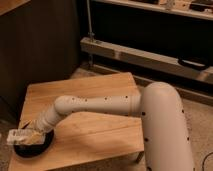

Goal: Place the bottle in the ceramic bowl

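Wooden table (95, 132) first: low, square-cornered, taking up the middle and left of the view. Off its far and right edges, speckled floor (202, 117). Further back, a long metal rail (150, 52) running aslant, well apart from the tabletop. Beyond the table's left edge, dark wall close by.

Across the table from its right side, a white arm (100, 105). Thick shoulder housing just off the front right corner. Slimmer forearm stretched leftward above the middle of the top, then bending down toward the front left corner. Bare wood over the far half of the tabletop and along the front right, open on both sides of the forearm.

At the table's front left corner, a dark, shallow ceramic bowl (37, 149), close to both the front and left edges, with little margin either way.

Over the bowl, the gripper (36, 131), angled left and down, fingers closed around the bottle.

Smallest, the bottle (18, 135): pale, held on its side over the bowl, its left end jutting past the bowl's rim and seemingly past the table's left edge. Cannot tell whether touching the rim or held just clear of it.
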Robot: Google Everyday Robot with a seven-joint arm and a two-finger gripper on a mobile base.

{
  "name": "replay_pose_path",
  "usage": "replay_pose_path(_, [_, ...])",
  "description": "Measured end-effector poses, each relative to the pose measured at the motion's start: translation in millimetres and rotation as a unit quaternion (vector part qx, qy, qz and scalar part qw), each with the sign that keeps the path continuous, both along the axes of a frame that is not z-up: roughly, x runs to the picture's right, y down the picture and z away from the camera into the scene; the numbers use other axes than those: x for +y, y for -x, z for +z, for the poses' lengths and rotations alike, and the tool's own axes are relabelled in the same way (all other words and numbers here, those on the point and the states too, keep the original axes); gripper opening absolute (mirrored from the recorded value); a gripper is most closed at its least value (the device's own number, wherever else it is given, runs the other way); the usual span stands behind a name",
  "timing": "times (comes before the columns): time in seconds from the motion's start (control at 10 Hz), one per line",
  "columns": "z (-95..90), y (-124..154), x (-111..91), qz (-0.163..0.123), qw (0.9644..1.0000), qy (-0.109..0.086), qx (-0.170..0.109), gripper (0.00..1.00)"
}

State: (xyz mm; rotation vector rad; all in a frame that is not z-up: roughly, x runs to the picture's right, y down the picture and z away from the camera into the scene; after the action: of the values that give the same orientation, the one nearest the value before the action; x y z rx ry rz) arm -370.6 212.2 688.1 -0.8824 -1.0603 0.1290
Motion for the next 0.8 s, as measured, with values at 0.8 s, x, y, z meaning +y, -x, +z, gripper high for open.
replay_pose_path(0.8, [7.8, -7.3, 0.9, 0.004, 1.0000, 0.000, 0.007, 0.54])
